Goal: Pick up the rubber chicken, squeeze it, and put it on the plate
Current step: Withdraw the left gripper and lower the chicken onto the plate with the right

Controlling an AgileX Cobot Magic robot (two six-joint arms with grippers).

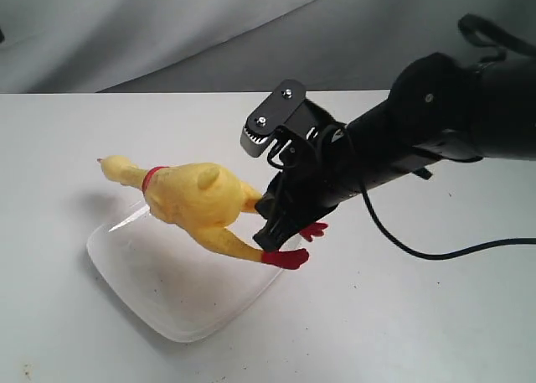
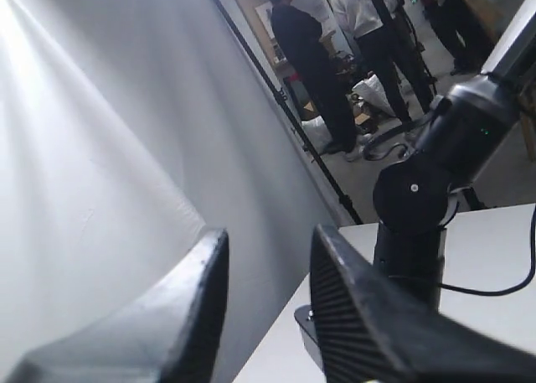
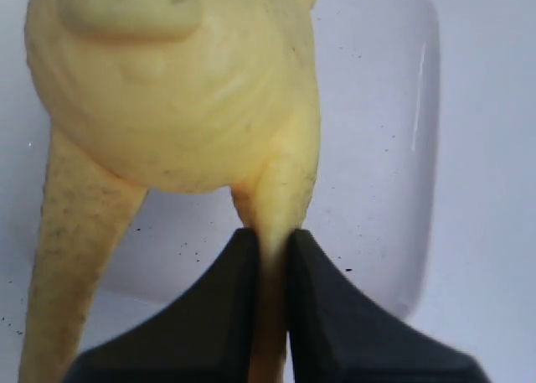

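A: Where's the rubber chicken (image 1: 197, 200) now?

B: In the air, over the white plate (image 1: 126, 270). The right gripper (image 1: 280, 211) has it by one thin leg (image 3: 280, 190). The wrist view shows both black fingers (image 3: 226, 299) pressed tight on that leg just below the plump body. The other leg (image 1: 239, 247) hangs free, and its red foot (image 1: 285, 259) is right at the plate's right rim. I can't tell whether the foot touches it.

A: Which way does it lie?

B: The long axis runs left to right. The beak points to the far left and the feet are on the right, at the gripper. The body is over the far half of the plate and the head sticks out past the far-left rim.

A: So what does the set-down turn on?

B: The plate's middle lies left of the gripper and nearer than it. I'd judge the arm has to carry the bird nearer and a little to the right as it lowers. Otherwise the head lands on the table (image 1: 435, 316).

A: And the left gripper (image 2: 270, 236)?

B: Its fingers are apart and hold nothing. It faces the grey backdrop cloth (image 2: 100, 148) and doesn't appear in the exterior view. The right arm is the one on the job.
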